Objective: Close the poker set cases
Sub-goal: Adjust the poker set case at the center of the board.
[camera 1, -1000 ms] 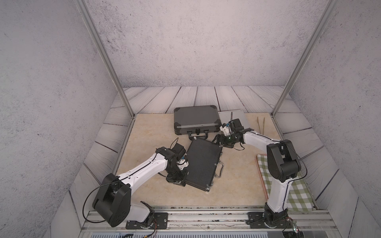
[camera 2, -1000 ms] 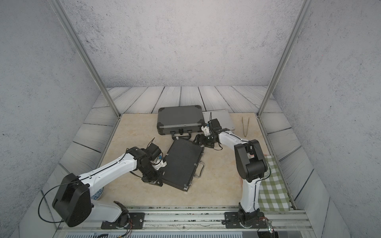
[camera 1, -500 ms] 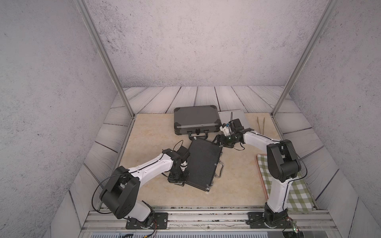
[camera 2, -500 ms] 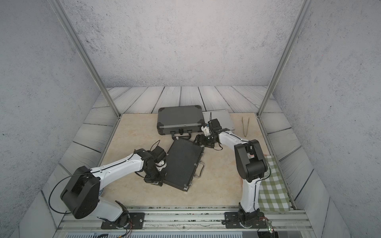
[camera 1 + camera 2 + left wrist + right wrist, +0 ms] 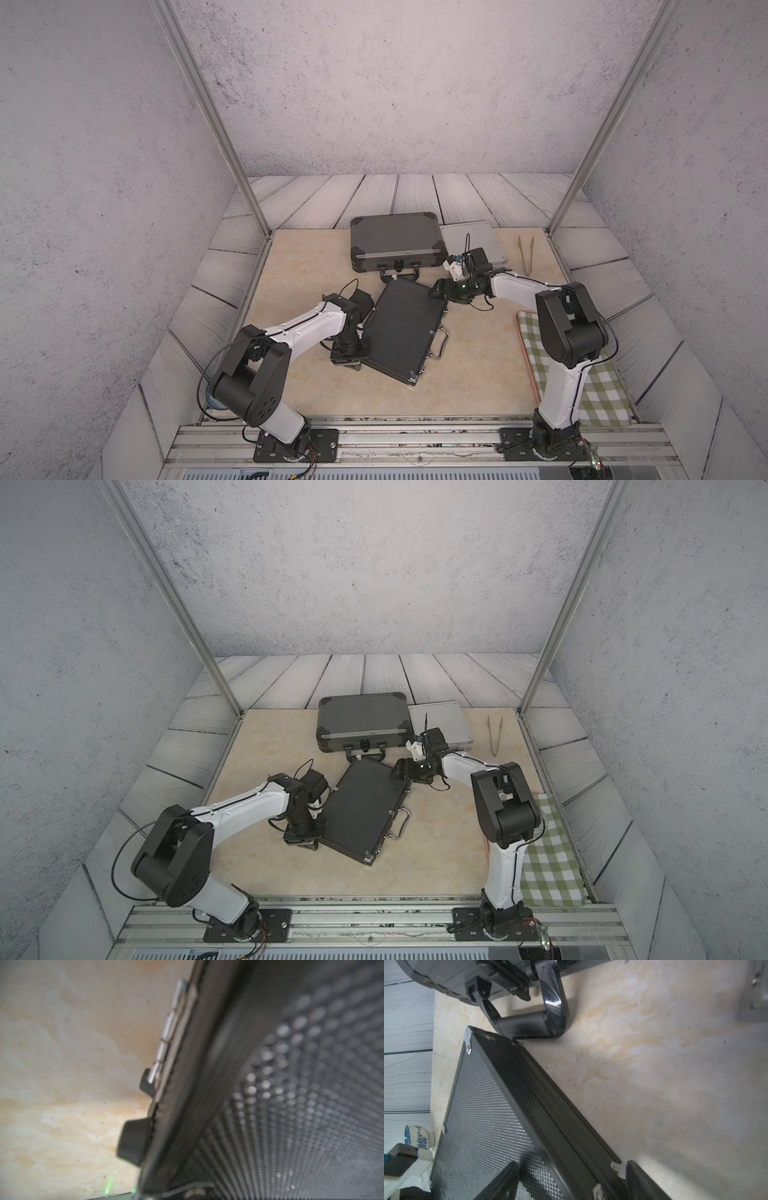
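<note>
Change since a second back: left gripper closer to the front corner of the black case, arm folded in tighter; right gripper a touch narrower. Pressed together on the left, right at the case's hinge edge. Spread wide on the right, straddling the case's far corner, one finger over the lid; cannot tell whether touching. Lies slanted mid-table, lid down, far corner against the handle of the grey case. Just beside that one, silver case, also lid down.
</note>
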`<state>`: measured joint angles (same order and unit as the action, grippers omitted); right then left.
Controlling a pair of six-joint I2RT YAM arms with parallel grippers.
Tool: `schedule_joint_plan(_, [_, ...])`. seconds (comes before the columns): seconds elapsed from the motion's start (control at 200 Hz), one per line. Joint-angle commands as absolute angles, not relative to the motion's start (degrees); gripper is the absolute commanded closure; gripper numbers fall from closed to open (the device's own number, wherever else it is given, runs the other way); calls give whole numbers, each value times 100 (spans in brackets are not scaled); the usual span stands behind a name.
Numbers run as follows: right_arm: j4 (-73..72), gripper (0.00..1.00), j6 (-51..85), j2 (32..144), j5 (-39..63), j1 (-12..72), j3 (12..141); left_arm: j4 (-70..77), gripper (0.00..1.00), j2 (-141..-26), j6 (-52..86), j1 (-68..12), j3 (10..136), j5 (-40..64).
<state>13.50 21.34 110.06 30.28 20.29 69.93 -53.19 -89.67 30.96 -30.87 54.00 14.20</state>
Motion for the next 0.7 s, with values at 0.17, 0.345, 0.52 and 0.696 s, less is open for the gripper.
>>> schedule_joint_plan(0.17, [1591,19,2470,10115,3517,2480,5850,-4150,100,-9475,3111,-2724,6271,927])
schedule_joint_plan(0.345, [1416,19,2796,9571,3299,2695,5248,-4096,100,-9773,3120,-2528,6646,854])
schedule_joint_plan(0.52, [1254,19,3271,9116,3016,2817,4648,-4017,100,-10145,3067,-2454,7159,870])
schedule_joint_plan(0.696, [999,19,3732,8879,2754,2859,4257,-3930,100,-10638,3137,-2452,7740,1009])
